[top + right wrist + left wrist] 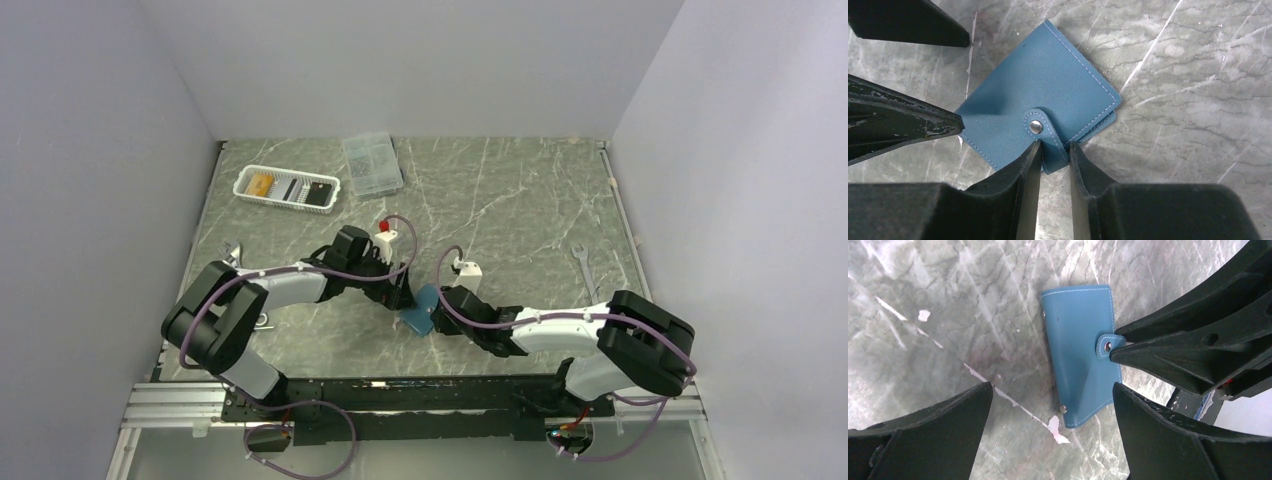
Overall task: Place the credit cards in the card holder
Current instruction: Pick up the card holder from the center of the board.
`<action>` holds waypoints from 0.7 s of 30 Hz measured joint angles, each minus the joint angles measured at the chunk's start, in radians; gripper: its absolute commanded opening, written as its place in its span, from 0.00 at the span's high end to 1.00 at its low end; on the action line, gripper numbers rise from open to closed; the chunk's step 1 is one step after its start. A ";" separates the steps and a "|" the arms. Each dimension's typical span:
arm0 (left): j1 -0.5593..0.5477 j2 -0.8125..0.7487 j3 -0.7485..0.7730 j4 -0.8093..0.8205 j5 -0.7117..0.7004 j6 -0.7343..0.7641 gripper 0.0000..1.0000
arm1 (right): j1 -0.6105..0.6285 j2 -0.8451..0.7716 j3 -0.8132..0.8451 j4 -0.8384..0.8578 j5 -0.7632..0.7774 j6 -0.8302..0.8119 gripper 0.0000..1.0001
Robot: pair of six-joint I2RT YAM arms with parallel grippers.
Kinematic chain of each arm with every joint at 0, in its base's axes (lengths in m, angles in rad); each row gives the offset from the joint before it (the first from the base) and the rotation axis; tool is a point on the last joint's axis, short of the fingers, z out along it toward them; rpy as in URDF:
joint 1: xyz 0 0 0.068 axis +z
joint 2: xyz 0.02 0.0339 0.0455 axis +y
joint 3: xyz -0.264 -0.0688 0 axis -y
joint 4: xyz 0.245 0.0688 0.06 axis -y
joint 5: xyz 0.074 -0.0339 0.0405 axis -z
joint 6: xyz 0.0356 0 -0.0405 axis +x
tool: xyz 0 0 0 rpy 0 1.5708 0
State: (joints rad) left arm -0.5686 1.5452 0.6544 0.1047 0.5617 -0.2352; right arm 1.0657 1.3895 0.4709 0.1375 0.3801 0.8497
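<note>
While L claw [1053,386] hangs spread over card holder [1078,330] | R claw [1054,147] low, pinching its tab [1049,137]

Your left arm [285,283] reaches in from the left with its elbow bent. Its wrist is tipped downward, and the left tool [1053,386] hangs there with both fingers spread wide, gripping nothing. Your right arm [560,330] lies low and stretches toward the middle, meeting the left one tip to tip. The right tool [1055,145] has its fingers set narrow, pinching the snap strap of the card holder [1048,85] from either side.
</note>
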 measured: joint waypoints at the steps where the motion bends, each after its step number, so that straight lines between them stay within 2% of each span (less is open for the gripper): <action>1: -0.003 0.007 0.004 0.007 0.002 -0.004 0.04 | -0.001 -0.001 -0.006 0.011 -0.002 0.006 0.74; 8: -0.031 0.079 0.040 0.057 0.038 -0.035 0.25 | -0.006 -0.006 -0.055 0.097 -0.006 0.046 0.69; 13: -0.036 0.102 0.040 0.083 0.072 -0.050 0.30 | -0.006 -0.023 -0.089 0.137 -0.005 0.074 0.68; 15: -0.036 0.107 0.039 0.087 0.081 -0.058 0.38 | -0.007 -0.031 -0.100 0.145 -0.004 0.082 0.68; 19: -0.037 0.122 0.030 0.088 0.107 -0.080 0.68 | -0.007 -0.034 -0.108 0.156 0.000 0.095 0.67; 21: -0.037 0.130 0.018 0.084 0.118 -0.084 0.73 | -0.007 -0.034 -0.112 0.163 0.002 0.098 0.67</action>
State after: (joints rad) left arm -0.6060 1.6749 0.6727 0.1886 0.6800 -0.3187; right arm 1.0588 1.3556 0.3588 0.3008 0.3820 0.9482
